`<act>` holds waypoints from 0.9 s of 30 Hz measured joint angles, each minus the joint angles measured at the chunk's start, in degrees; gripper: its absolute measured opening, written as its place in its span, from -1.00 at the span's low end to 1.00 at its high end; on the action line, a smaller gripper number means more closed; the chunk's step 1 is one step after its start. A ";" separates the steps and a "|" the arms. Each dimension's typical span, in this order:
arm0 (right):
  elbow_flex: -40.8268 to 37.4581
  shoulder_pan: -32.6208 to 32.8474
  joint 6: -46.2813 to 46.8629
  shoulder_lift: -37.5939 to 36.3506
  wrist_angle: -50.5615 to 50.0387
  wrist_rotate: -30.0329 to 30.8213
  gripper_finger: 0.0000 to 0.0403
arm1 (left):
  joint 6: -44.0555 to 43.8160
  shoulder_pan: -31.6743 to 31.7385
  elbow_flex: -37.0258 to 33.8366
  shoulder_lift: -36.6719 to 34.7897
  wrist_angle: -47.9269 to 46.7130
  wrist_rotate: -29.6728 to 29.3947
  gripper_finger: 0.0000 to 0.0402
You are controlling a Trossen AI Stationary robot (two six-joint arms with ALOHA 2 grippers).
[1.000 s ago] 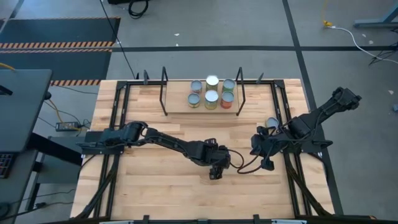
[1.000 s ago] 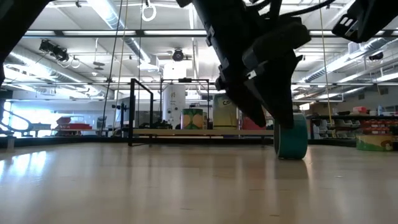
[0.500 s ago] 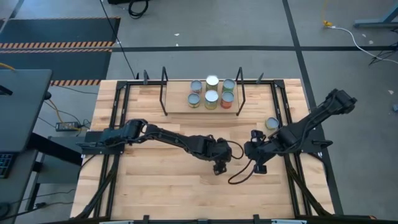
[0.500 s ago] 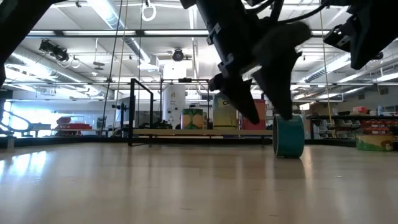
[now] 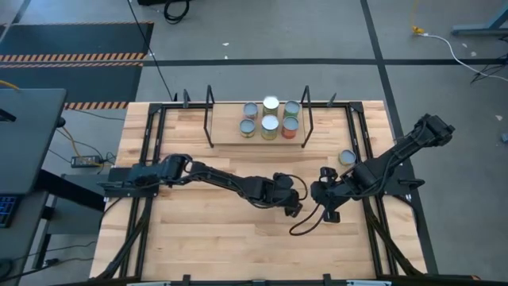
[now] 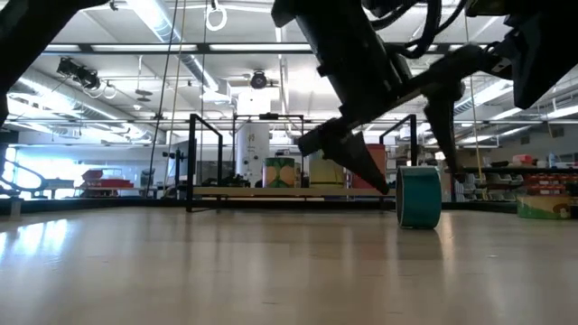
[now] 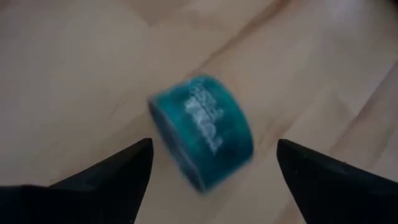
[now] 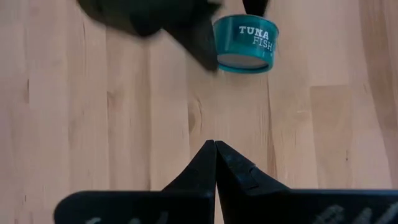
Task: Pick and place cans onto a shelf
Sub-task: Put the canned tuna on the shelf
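A teal tuna can [image 7: 202,130] stands on its curved wall on the table, one flat end toward my right gripper [image 8: 215,144]. In the low view the can [image 6: 418,196] is right of centre. In the high view my left gripper [image 5: 295,208] hides it. My left gripper [image 7: 214,146] is open, slanting down, one finger on each side of the can [image 8: 245,42]. Whether either finger touches it, I cannot tell. My right gripper [image 5: 329,213] is shut, pointing down just right of it. Several cans [image 5: 270,119] stand on the shelf [image 5: 226,131].
One silver-lidded can [image 5: 346,157] stands alone on the table, right of the shelf and beside my right arm. Black rails [image 5: 151,151] run along the table's left and right sides. Bare wood lies toward the near edge.
My left gripper has rolled about its own axis and shifted toward the table's right edge, so its open fingers now stand either side of the teal can. My right gripper, still shut, has sunk and drawn a little toward the left gripper.
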 joint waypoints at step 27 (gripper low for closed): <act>-0.02 1.12 3.69 -0.13 1.38 0.57 -0.96 | 5.65 -2.98 0.09 -9.98 -34.25 -11.53 -0.36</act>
